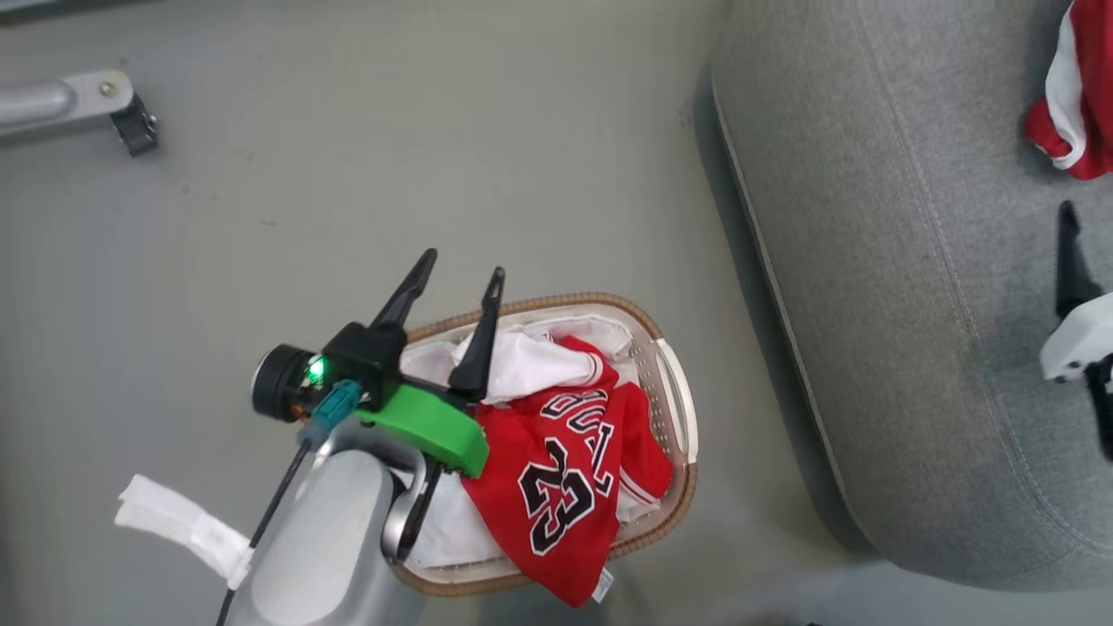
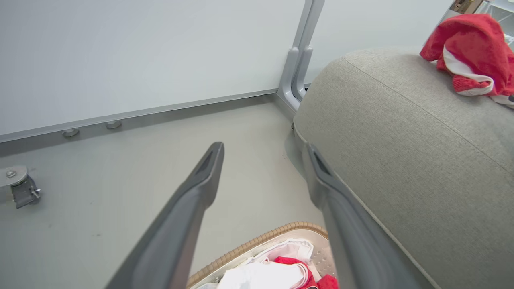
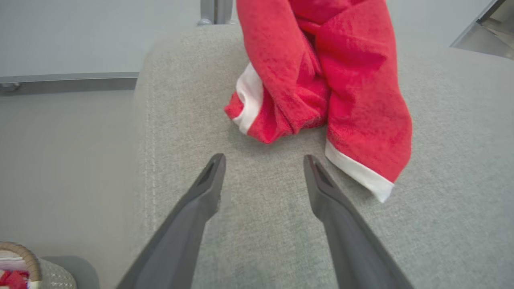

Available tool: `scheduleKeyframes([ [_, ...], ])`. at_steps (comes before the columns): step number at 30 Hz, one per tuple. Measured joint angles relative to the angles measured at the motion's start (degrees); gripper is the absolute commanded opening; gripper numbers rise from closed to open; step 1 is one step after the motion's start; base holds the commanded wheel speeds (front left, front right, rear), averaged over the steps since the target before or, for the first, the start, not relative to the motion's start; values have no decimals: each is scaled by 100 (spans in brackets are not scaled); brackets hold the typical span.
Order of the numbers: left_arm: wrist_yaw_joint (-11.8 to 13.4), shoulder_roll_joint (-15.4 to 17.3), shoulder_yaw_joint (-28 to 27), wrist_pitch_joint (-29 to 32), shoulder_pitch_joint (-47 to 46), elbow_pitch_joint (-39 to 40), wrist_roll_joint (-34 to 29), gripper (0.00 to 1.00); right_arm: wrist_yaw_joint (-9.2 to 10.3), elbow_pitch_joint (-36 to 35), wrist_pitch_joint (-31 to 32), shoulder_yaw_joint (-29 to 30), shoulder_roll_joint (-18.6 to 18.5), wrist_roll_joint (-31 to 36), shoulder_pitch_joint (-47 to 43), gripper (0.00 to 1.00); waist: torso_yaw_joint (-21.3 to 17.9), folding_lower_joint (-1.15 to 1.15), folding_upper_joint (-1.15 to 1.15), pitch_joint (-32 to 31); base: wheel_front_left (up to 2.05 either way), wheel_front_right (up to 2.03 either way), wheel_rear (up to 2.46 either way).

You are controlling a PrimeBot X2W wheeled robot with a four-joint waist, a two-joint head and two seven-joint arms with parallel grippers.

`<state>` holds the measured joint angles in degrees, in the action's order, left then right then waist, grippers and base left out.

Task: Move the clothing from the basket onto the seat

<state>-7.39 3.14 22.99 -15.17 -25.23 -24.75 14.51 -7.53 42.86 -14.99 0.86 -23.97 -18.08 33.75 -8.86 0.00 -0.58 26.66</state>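
Two garments to account for. First, a red sports jersey with white trim [image 3: 321, 80], already crumpled on the large grey fabric sofa cushion [image 3: 441, 200], just ahead of the right gripper [image 3: 264, 158]. Jaws there spread wide, bare upholstery between them, nothing held. Hovering low over the cushion, probably because drop-offs belong there.

Second red jersey, numbered in black and white [image 1: 565, 461], heaped in the oval cream-white plastic laundry basket with brown woven-look rim [image 1: 600, 298]. Draped over the near edge, a small white label dangling outside. Basket on the grey floor [image 1: 348, 174], near the cushion's rounded front, so only a short carry.

Left gripper [image 1: 462, 265] poised above the basket's far-left rim, fingers pointing out over the floor. Jaws likewise wide apart and empty, presumably ready to take a fold of cloth.

White fabric [image 1: 522, 365] bunched under and behind the red; impossible to say whether liner sheet or jersey panel.

Next, by judgement: tilt down, pinch red cloth rather than white, then lift well clear of the perforated wall to avoid dragging the basket along. Task roughly halfway.
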Motion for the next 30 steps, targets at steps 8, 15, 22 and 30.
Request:
scheduleKeyframes([
  [8, 222, -21, -821, -1, 511, 297, -143, 100, 0, -1425, -1, -170, 670, 259, -622, 100, 188, 0, 0, -586, 0, 0, 0],
  [15, 332, -23, -1359, 0, 964, 449, -382, 100, 0, -1929, -1, -218, 1106, 386, -908, 100, 583, 0, 0, -1052, 0, 0, 0],
  [22, 372, -26, -1616, 0, 1439, 556, -403, 100, 0, -2029, -1, -158, 1381, 590, -1552, 100, 919, -1, 0, -1480, 0, 0, 0],
  [30, 434, -26, -1824, 0, 2009, 544, -229, 100, 0, -2065, -1, -272, 1507, 616, -2113, 100, 1120, -1, 0, -1930, 0, 0, 0],
])
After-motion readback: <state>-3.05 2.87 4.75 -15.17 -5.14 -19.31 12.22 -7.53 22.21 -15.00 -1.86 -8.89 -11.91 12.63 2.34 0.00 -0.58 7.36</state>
